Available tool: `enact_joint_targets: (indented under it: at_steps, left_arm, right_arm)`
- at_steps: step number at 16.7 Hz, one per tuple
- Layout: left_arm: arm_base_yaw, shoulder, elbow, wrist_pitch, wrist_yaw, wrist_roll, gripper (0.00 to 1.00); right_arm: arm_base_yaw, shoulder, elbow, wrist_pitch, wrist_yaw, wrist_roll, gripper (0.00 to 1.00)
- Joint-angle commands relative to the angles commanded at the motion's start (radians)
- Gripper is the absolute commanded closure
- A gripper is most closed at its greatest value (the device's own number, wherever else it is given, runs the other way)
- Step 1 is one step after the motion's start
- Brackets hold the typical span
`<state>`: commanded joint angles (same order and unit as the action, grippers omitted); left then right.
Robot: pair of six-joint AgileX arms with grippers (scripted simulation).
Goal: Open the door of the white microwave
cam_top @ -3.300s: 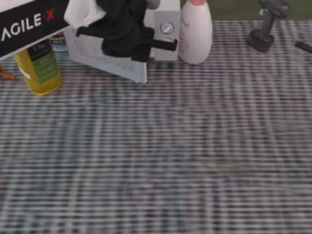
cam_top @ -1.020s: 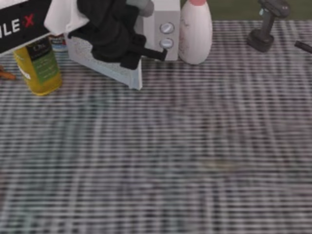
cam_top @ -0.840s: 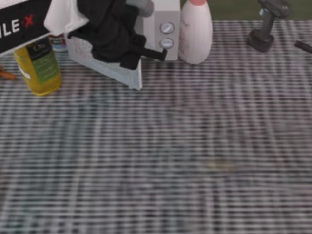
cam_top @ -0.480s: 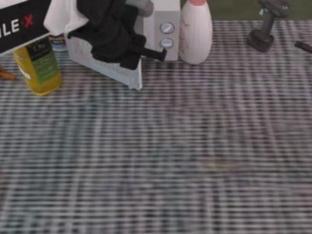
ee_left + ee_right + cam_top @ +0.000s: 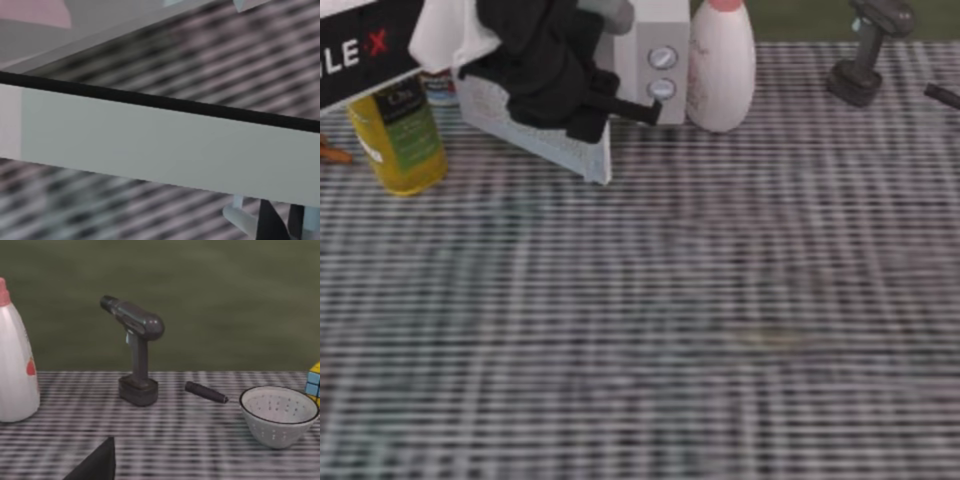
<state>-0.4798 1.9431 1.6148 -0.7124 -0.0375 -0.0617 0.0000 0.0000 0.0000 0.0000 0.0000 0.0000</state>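
Observation:
The white microwave [image 5: 658, 55] stands at the table's back edge, its two silver knobs showing. Its door [image 5: 555, 140] is swung out to the left, its free edge pointing toward the table's front. My left gripper [image 5: 570, 100] hangs over the door's free end. In the left wrist view the door's pale edge [image 5: 165, 150] crosses the picture, and dark fingers [image 5: 270, 225] sit shut around its pale handle [image 5: 240, 220]. My right arm is out of the top view; only a dark tip of my right gripper [image 5: 100, 465] shows in the right wrist view.
A white pink-capped bottle [image 5: 721, 65] stands right of the microwave, a yellow bottle [image 5: 398, 135] left of the door. A dark drill [image 5: 865, 50] is at the back right, with a perforated white bowl [image 5: 278, 415] and a small dark stick [image 5: 206, 392] near it.
Since the oldest frame my left gripper has moved left with the door, which swung wider and uncovered the lower knob. Over the last second nothing has visibly moved.

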Motion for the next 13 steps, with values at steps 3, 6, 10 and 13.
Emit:
enact_joint_targets:
  at_steps: [3, 6, 10, 13]
  left_arm:
    - [-0.006, 0.003, -0.002, 0.0, 0.007, -0.004, 1.0]
    - [0.004, -0.017, -0.026, 0.007, 0.024, 0.03, 1.0]
    - [0.036, -0.065, -0.089, 0.022, 0.071, 0.12, 1.0]
    - [0.041, -0.075, -0.1, 0.025, 0.08, 0.137, 1.0]
  right_arm:
    - [0.0, 0.0, 0.0, 0.0, 0.0, 0.0, 0.0]
    - [0.0, 0.0, 0.0, 0.0, 0.0, 0.0, 0.0]
    - [0.0, 0.0, 0.0, 0.0, 0.0, 0.0, 0.0]
    - [0.0, 0.0, 0.0, 0.0, 0.0, 0.0, 0.0]
